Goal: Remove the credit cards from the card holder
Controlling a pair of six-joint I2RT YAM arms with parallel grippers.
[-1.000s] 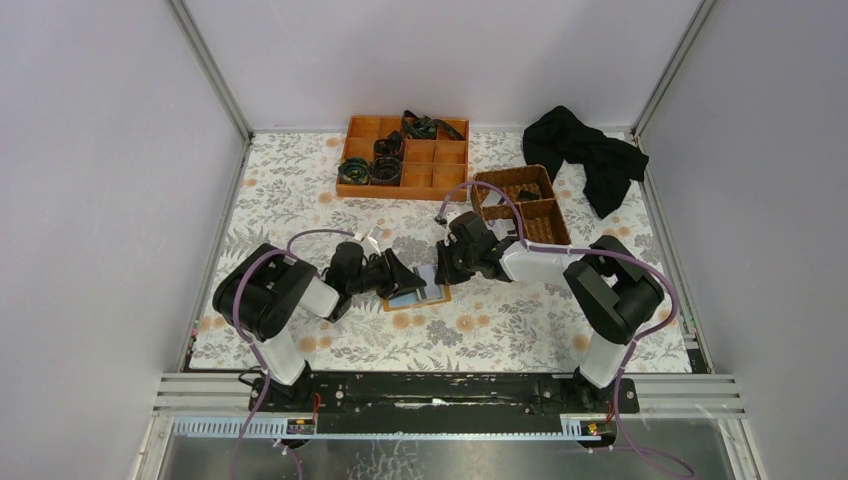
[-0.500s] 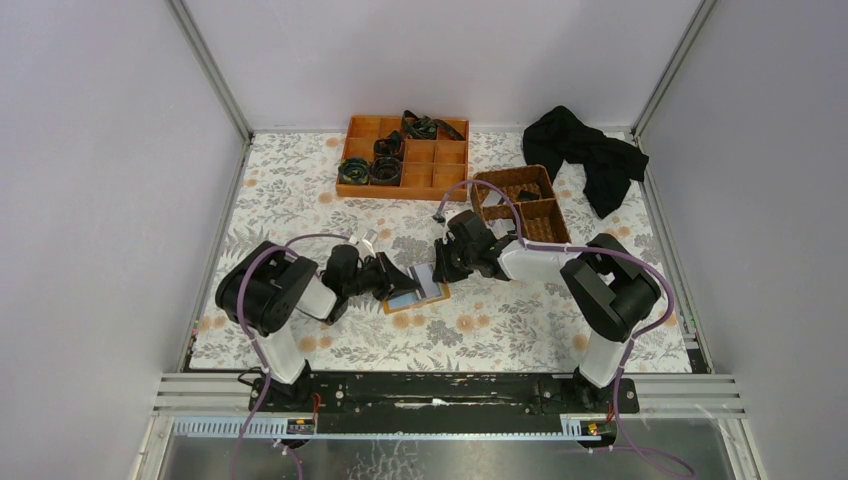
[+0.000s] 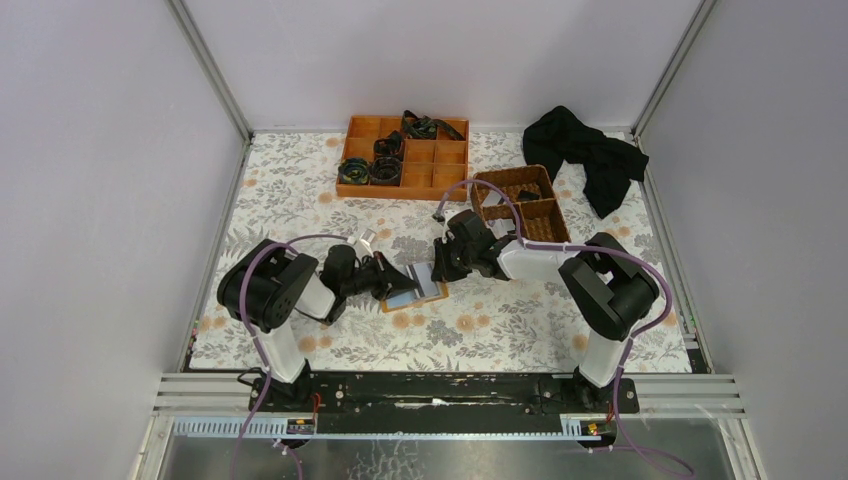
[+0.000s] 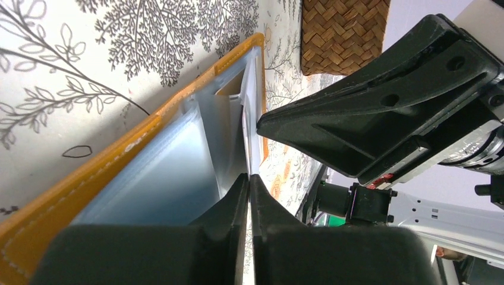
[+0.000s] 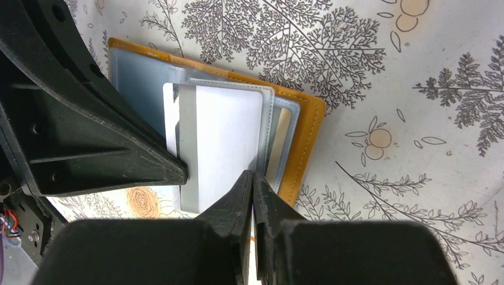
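The card holder (image 3: pixel 398 301) lies open on the flowered cloth between both grippers, orange-tan outside (image 5: pixel 304 136) and pale blue-grey inside (image 4: pixel 160 172). A white credit card (image 5: pixel 229 136) with a grey stripe sticks partly out of its pocket, over the holder's middle. My left gripper (image 4: pixel 249 177) lies low and is shut on the card's thin edge (image 4: pixel 250 107); its finger (image 5: pixel 77 136) covers the holder's left side. My right gripper (image 5: pixel 254 176) is shut, with its tips down at the card's corner beside the holder's rim. I cannot tell whether it pinches anything. From above, the left gripper (image 3: pixel 403 283) and the right gripper (image 3: pixel 438 272) almost meet.
An orange compartment tray (image 3: pixel 405 158) with black items stands at the back. A brown wicker basket (image 3: pixel 520 205) sits just behind the right arm and also shows in the left wrist view (image 4: pixel 342 29). A black cloth (image 3: pixel 585 155) lies at the back right. Walls close in both sides.
The white card has come further out of the holder and lifted a little. Both grippers have barely moved, and stay close together over the holder.
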